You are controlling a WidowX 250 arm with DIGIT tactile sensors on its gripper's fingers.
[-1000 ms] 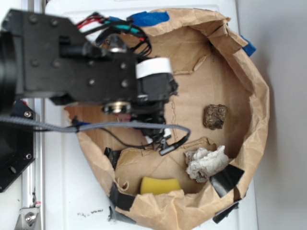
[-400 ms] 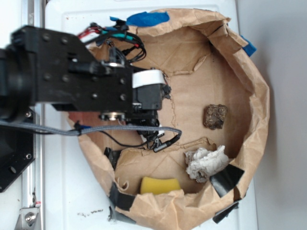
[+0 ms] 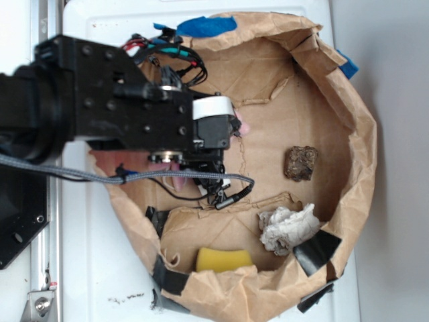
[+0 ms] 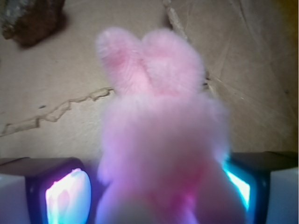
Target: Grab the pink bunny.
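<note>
Pink bunny [image 4: 163,154] is sitting btwn the 2 fingers [image 4: 65,196] of the gripper [image 4: 161,200], jaws open around its fluffy sides. It's resting on the paper bag [image 3: 348,121] floor, left of the brown lump [image 3: 300,163]. Squeeze steady, lift straight, fur's slippery imo.

Fluffy pink bunny [image 4: 163,149], brown paper bag [image 3: 348,121], yellow sponge [image 3: 223,259].
</note>
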